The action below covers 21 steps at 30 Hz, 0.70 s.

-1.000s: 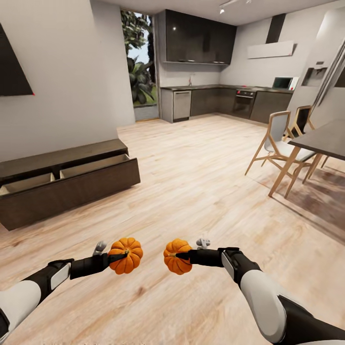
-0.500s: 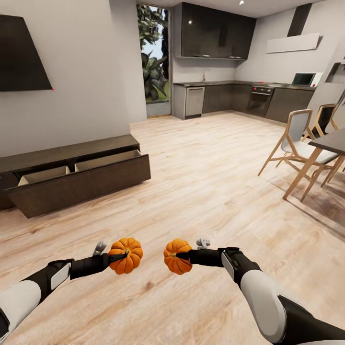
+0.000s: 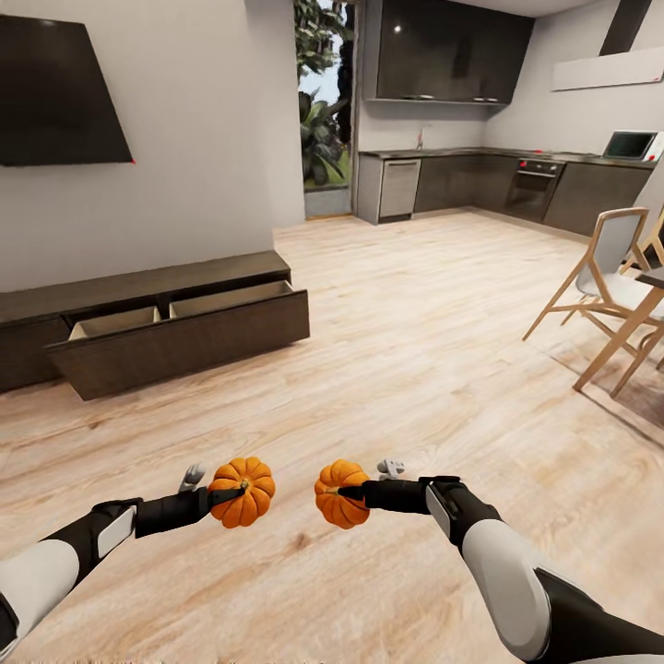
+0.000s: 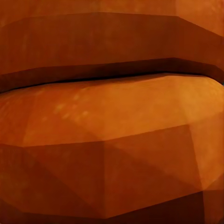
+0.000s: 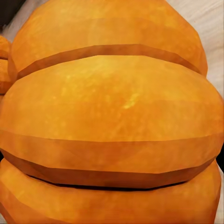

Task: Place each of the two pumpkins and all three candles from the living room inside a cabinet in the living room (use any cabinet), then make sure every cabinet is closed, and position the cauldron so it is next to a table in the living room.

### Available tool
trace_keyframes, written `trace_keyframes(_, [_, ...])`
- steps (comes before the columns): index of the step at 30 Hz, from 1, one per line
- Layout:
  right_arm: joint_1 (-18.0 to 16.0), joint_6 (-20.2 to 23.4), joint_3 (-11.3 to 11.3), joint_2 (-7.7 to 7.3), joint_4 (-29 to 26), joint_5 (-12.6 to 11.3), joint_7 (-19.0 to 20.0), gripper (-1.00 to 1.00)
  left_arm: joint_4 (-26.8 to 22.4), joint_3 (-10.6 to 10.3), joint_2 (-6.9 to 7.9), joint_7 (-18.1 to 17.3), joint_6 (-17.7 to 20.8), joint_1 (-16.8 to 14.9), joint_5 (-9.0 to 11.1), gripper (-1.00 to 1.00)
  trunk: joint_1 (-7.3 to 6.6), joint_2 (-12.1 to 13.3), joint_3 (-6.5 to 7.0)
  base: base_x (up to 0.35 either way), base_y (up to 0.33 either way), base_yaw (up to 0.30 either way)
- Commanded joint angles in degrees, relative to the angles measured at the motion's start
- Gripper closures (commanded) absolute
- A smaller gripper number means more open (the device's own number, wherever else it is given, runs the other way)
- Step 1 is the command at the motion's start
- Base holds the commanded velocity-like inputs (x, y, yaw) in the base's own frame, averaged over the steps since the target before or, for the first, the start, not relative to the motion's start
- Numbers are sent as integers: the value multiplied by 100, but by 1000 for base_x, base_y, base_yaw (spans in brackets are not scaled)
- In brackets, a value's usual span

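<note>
Low over the wooden floor, my left gripper (image 3: pixel 231 494) is shut on one orange pumpkin (image 3: pixel 243 492). My right gripper (image 3: pixel 352 493) is shut on the other pumpkin (image 3: pixel 337 494), and the two hang side by side, a small gap apart. Ribbed orange skin of the pumpkin (image 4: pixel 112 121) is pressed close to the left wrist camera. The other pumpkin (image 5: pixel 112 112) looms just as close in the right wrist view. The long dark brown cabinet (image 3: pixel 184 343) stands against the left wall, ahead and to my left, with its wide drawer (image 3: pixel 231 299) pulled out, pale beige inside. The candles and the cauldron are out of view.
A black screen (image 3: pixel 60 97) hangs on the wall above the cabinet. Wooden chairs (image 3: pixel 604 277) and a table corner (image 3: pixel 655 277) stand at the right. Grey kitchen units (image 3: pixel 498 184) line the far wall beside a glazed opening (image 3: pixel 323 111). Wooden floor (image 3: pixel 406 369) lies between.
The camera has turned left, so the cabinet and kitchen sit further right in the picture. Both arms hold the pumpkins in the same pose.
</note>
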Motion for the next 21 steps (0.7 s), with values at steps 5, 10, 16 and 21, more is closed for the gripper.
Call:
trace_keyframes(5, [0, -138, -4, -9, 3, 25, -29, 100, -1, 7, -7, -1, 5, 0, 3, 100, 0, 0, -20, 0, 0, 98])
trace_keyframes(10, [1, -274, 13, -9, -10, 28, -797, 100, -8, 7, -7, -1, 1, 0, 5, 100, 0, 0, -21, 0, 0, 5])
trace_keyframes(16, [0, -298, 12, -8, -11, 2, -1018, 100, -6, 7, -2, -8, 0, 0, 14, 100, 0, 0, -21, 0, 0, 53])
trace_keyframes(21, [0, -299, 7, -8, -11, -4, -1021, 100, 20, 7, 12, -2, -7, 0, 20, 100, 0, 0, -21, 0, 0, 263])
